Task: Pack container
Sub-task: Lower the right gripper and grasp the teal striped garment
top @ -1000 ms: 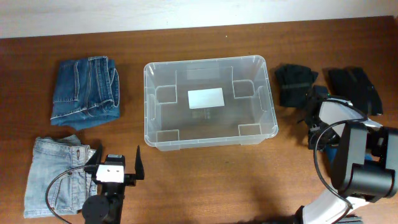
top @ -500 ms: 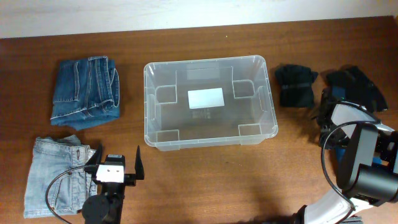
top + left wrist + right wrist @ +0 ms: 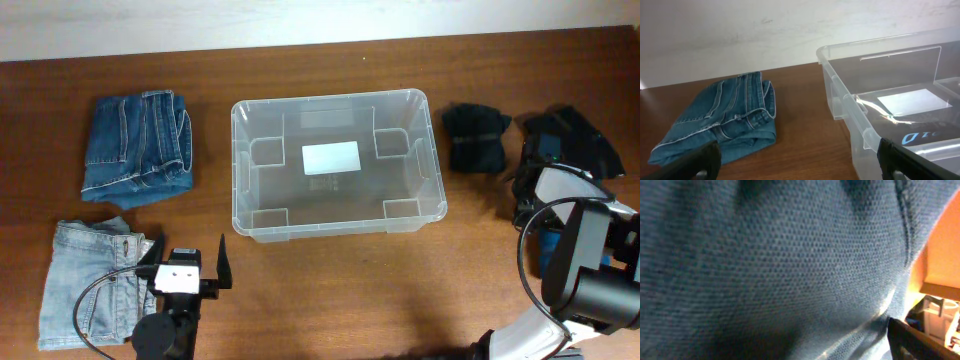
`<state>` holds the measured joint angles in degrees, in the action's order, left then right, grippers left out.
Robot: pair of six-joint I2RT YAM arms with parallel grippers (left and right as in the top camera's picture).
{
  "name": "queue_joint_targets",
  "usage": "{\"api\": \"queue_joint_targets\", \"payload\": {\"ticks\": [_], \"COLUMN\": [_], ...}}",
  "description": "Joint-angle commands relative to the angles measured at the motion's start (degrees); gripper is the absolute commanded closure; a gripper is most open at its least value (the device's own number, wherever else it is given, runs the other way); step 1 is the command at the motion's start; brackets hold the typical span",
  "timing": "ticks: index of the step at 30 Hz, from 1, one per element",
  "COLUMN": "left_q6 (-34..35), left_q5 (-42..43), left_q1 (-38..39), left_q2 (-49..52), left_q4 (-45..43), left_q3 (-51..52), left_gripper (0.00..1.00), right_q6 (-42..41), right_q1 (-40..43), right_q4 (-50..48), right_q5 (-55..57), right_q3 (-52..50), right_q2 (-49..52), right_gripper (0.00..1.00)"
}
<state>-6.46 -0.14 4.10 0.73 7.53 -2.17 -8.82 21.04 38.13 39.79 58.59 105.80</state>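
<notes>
Container (image 3: 340,224) clear, rimmed, white-labelled bottom.

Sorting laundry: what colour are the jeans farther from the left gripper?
The jeans are dark blue, clearest in left wrist view.

Evenly lit dark brown wood-grain table (image 3: 330,290); off-white scuffed wall (image 3: 300,20) runs along its far edge.

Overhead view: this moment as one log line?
container empty | left gripper open beside light jeans | right gripper at rightmost black garment, jaws unseen
</notes>
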Motion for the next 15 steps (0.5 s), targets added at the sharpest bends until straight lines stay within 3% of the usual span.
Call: {"api": "queue_joint_targets", "payload": {"ticks": [1, 11, 13, 15], "left_q6": [-0.92, -0.92, -0.92, -0.92], "left_q5": [0.61, 0.61, 0.61, 0.61], "left_q1": [-0.13, -0.13, -0.13, -0.13], "left_q2": [-0.37, -0.37, -0.37, -0.37], "left_q4": [-0.15, -0.15, -0.15, -0.15], "left_q3": [0.33, 0.33, 0.33, 0.33], "left_gripper": [0.0, 0.01, 0.01, 0.01], "right_q6": [-0.98, 1.31, 1.29, 1.29], "right_q1": [1.95, 3.8, 3.8, 3.8], "right_q4": [-1.07, 0.37, 1.18, 1.92], "right_q5": [-8.41, -9.22, -9.84, -9.9], "right_q3": [-1.44, -1.49, -1.49, -1.46], "right_q2": [2.32, 5.22, 5.22, 5.2], "right_gripper": [0.03, 0.05, 0.15, 0.32]}}
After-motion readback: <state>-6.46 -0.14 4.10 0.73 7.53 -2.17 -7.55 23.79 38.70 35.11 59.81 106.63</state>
